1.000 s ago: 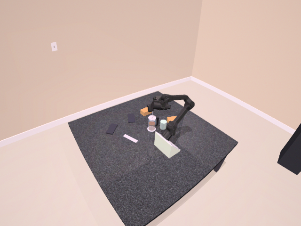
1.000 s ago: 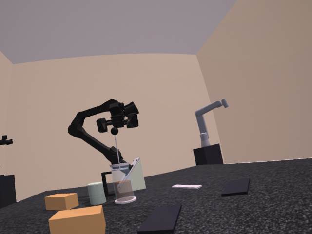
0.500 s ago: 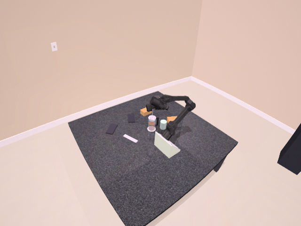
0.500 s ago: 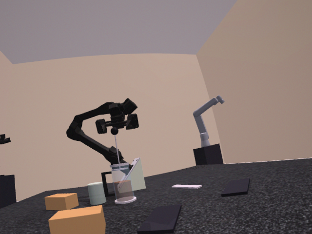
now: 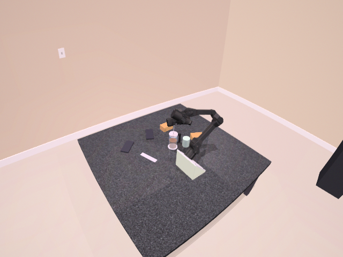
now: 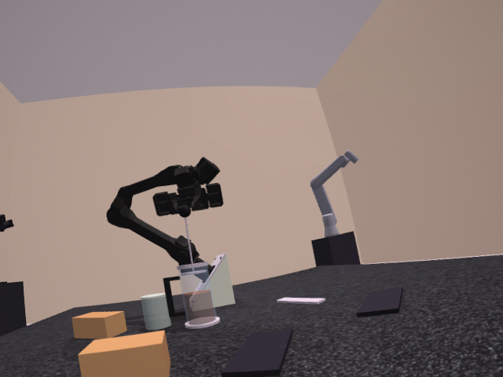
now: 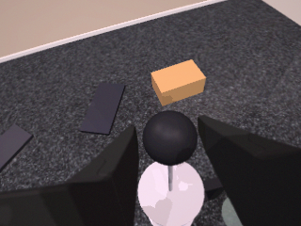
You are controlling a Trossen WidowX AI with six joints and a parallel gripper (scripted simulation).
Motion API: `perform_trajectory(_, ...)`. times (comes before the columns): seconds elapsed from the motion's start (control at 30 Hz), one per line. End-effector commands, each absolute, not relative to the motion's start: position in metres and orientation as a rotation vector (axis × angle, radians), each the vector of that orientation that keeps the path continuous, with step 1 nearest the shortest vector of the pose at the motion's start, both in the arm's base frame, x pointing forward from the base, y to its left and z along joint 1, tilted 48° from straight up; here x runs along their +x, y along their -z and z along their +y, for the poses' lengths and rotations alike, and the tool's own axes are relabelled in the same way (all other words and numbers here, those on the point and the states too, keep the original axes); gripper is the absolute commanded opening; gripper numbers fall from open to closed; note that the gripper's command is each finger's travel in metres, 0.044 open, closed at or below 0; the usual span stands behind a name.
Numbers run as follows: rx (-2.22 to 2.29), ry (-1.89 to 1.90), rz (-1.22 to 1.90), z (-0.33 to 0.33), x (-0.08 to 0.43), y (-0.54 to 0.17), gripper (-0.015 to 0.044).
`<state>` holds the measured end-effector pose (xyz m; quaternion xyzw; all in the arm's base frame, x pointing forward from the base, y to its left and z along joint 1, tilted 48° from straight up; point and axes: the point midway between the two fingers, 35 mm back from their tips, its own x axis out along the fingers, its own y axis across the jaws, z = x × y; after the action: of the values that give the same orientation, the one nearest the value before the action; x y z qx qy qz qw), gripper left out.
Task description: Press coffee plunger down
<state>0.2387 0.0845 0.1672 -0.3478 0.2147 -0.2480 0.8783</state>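
Note:
The coffee press stands upright on the dark table, its lid seen from above in the wrist view. Its plunger is raised: a long thin rod stands far out of the lid, with a round black knob on top. My gripper is partly open, its fingers on both sides of the knob. A narrow gap shows at the left finger; whether the right finger touches the knob is unclear. In the top view the knob is hard to tell from the gripper.
A pale green cup stands beside the press's handle. Two orange blocks, two dark slabs and a white strip lie around. A tilted pale panel stands by the arm's base.

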Motion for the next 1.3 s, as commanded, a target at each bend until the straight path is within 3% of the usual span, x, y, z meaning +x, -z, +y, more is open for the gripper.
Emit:
perform_trajectory(0.0,-0.726,0.518,0.442,0.085,0.239,-0.168,0.0131)
perform_trajectory(1.27,-0.712,0.515,0.476,0.058,0.242,-0.13,0.013)
